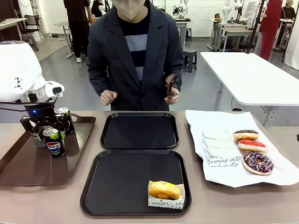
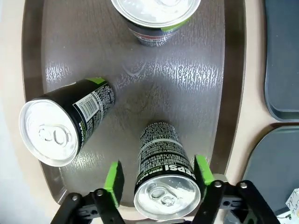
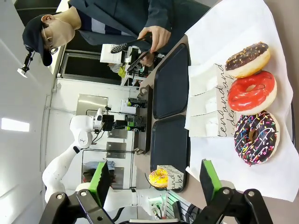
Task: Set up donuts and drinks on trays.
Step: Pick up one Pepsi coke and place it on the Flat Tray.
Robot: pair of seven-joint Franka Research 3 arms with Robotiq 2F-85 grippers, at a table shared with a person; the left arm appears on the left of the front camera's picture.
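Starting left: a brown tray [image 1: 28,163] carries three upright cans toward its far end. The left gripper [image 2: 158,170] hangs over them. Its fingers are closing around the can [image 2: 166,186] nearest its wrist camera, with a green pad [image 2: 114,182] on either side of the black Pepsi body. That can's foot looks to be on the tray. The second can [image 2: 65,135] stands near it but apart. The third can [image 2: 152,18], logo band showing, is farther along the tray.

Middle: two black trays lie one behind the other. The far tray [image 1: 140,130] is closer to the person. The near tray [image 1: 117,186] holds a yellow donut [image 1: 163,189] in a white sleeve [image 1: 166,203] at its near right corner.

The person stands at the far side behind the far tray. One hand [image 1: 108,97] is a loose fist; the other hand [image 1: 172,91] holds dark tongs [image 1: 169,84].

Right: white paper [image 1: 210,123] carries flat printed sleeves [image 1: 217,149]. Beside them are three bare donuts in a close row. The chocolate donut [image 1: 245,135] is farthest, the red donut [image 1: 252,145] is in the middle, and the sprinkled donut [image 1: 258,162] is nearest the robot.

The right gripper [image 3: 155,170] has its fingers spread wide with nothing between them, held up clear of the paper.
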